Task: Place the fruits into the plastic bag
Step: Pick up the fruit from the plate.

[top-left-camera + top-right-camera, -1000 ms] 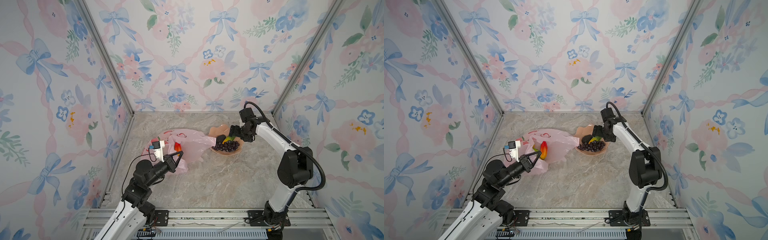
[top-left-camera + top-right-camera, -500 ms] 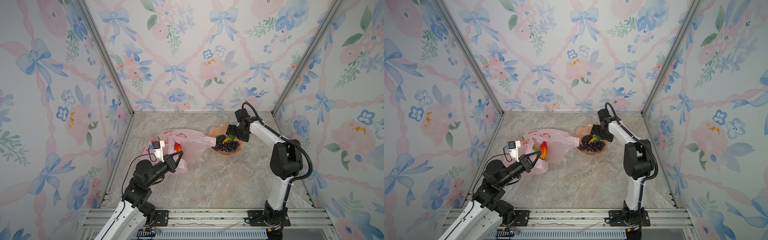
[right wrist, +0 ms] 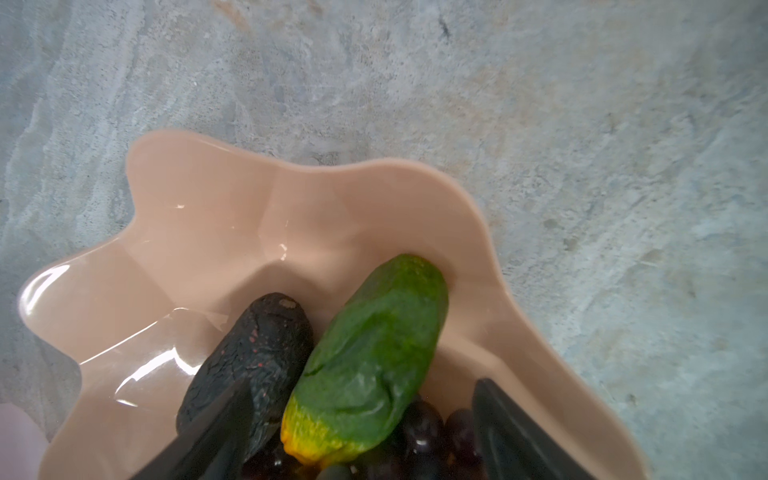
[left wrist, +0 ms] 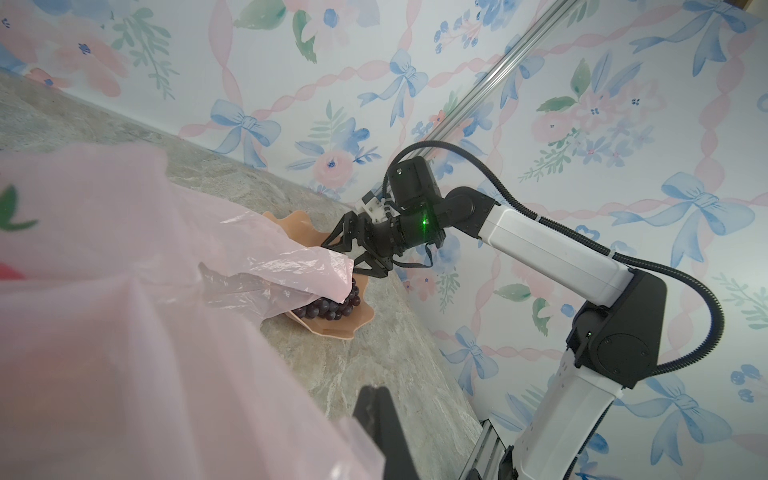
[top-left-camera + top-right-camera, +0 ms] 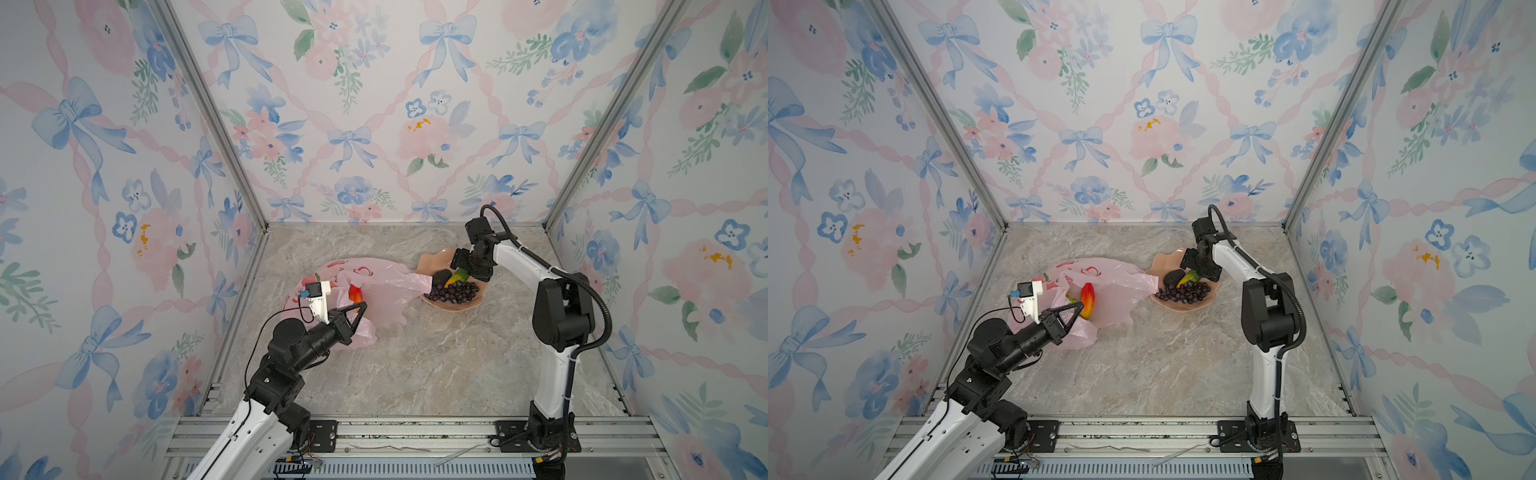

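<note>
The pink plastic bag (image 5: pixel 374 291) (image 5: pixel 1108 291) lies crumpled left of centre, with a red-orange mango (image 5: pixel 355 293) (image 5: pixel 1087 296) showing in its mouth. My left gripper (image 5: pixel 360 308) (image 5: pixel 1079 308) (image 4: pixel 376 399) is shut on the plastic bag's near edge and holds it up. In the peach dish (image 5: pixel 428 266) (image 3: pixel 199 216) lie a green-yellow fruit (image 5: pixel 457 275) (image 3: pixel 374 353), a black bumpy piece (image 5: pixel 441 276) (image 3: pixel 253 353) and dark grapes (image 5: pixel 455 291) (image 4: pixel 332 307). My right gripper (image 5: pixel 462 272) (image 3: pixel 365 432) is open low over the dish, its fingers (image 3: pixel 511 428) on either side of the green-yellow fruit.
A fold of the bag (image 4: pixel 291 266) drapes over the dish's left rim, onto the grapes. Patterned walls enclose the marble table (image 5: pixel 436 365) on three sides. A metal rail (image 5: pixel 395 432) runs along the front edge, where both arm bases stand.
My right arm's elbow has swung left while its gripper stays over the dish, jaws a little narrower. The left arm and the bag have not moved.
</note>
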